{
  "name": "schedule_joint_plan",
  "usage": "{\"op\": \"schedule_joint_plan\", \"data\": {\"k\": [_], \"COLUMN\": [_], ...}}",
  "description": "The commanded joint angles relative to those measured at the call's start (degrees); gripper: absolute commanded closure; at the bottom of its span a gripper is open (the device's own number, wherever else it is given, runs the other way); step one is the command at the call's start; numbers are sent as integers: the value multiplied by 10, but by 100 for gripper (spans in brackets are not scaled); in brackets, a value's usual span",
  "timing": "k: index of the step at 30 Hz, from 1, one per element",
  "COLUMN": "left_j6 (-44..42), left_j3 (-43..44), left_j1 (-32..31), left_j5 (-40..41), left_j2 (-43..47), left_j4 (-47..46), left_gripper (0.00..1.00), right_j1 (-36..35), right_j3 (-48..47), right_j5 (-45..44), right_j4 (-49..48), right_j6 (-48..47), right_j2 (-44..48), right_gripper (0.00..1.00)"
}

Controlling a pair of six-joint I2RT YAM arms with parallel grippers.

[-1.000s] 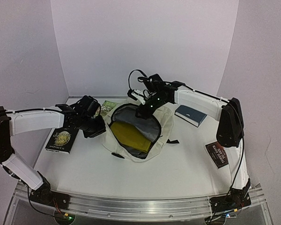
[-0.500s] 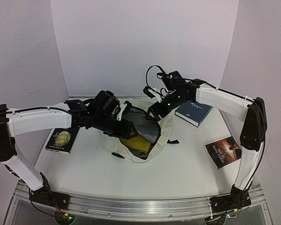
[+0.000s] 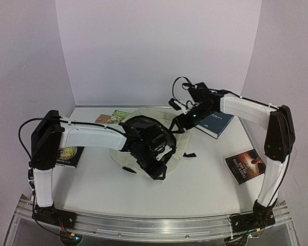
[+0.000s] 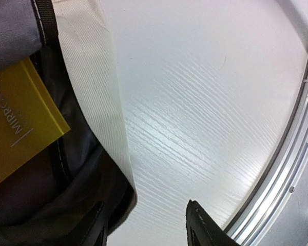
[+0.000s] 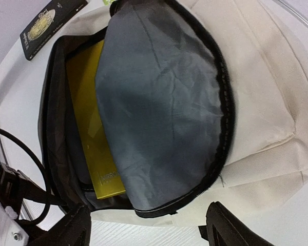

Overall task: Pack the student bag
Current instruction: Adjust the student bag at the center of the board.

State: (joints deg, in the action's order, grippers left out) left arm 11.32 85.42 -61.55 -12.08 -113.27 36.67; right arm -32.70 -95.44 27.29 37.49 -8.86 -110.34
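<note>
The student bag [image 3: 182,139] lies in mid-table, cream with its mouth unzipped and the grey lining flap [image 5: 159,102] folded back. A yellow book [image 5: 87,128] sits inside it and also shows as the yellow book [image 4: 20,128] in the left wrist view. My left gripper [image 3: 158,170] reaches across the bag to its near rim. It is open, with one finger over the dark rim [image 4: 126,197] and the other over bare table. My right gripper [image 3: 178,120] hovers open at the bag's far right side, above the flap's zipper edge [image 5: 174,209], holding nothing.
A dark blue book [image 3: 213,123] lies right of the bag, under my right forearm. Another dark book [image 3: 246,165] lies near the right edge. A black and gold book [image 3: 66,154] lies at the left, and a green book [image 3: 119,115] at the back. The metal rail [image 4: 287,169] borders the table's near edge.
My left arm has swung right across the bag to its near rim and opened. My right gripper has let go of the flap, opened and drawn back to the right.
</note>
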Motion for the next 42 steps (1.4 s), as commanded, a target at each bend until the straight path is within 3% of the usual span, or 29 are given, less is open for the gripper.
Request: {"op": "schedule_joint_plan", "data": {"k": [1, 5, 8, 17, 23, 29, 32, 39, 42], "left_j6": [-37, -31, -17, 23, 57, 130, 123, 125, 138], "left_j3": [50, 57, 58, 44, -1, -56, -35, -39, -33], "left_j1": [-4, -6, -1, 53, 79, 98, 98, 104, 127], "left_j5": [-18, 13, 31, 45, 43, 12, 20, 38, 39], "left_j2": [-35, -27, 14, 136, 105, 96, 80, 152, 184], "left_j4": [34, 32, 11, -67, -67, -144, -121, -110, -103], "left_gripper": [56, 87, 99, 100, 100, 100, 90, 35, 18], "right_j1": [21, 24, 27, 46, 50, 51, 51, 63, 98], "right_j3": [7, 9, 6, -21, -16, -7, -7, -21, -31], "right_j5": [21, 19, 16, 7, -1, -1, -6, -56, -89], "right_j4": [-5, -4, -3, -2, -2, -3, -3, -2, -4], "right_j6": [7, 6, 4, 7, 5, 4, 7, 16, 23], "right_j2": [18, 23, 27, 39, 45, 48, 49, 59, 55], "right_gripper": [24, 24, 24, 24, 24, 25, 24, 23, 22]}}
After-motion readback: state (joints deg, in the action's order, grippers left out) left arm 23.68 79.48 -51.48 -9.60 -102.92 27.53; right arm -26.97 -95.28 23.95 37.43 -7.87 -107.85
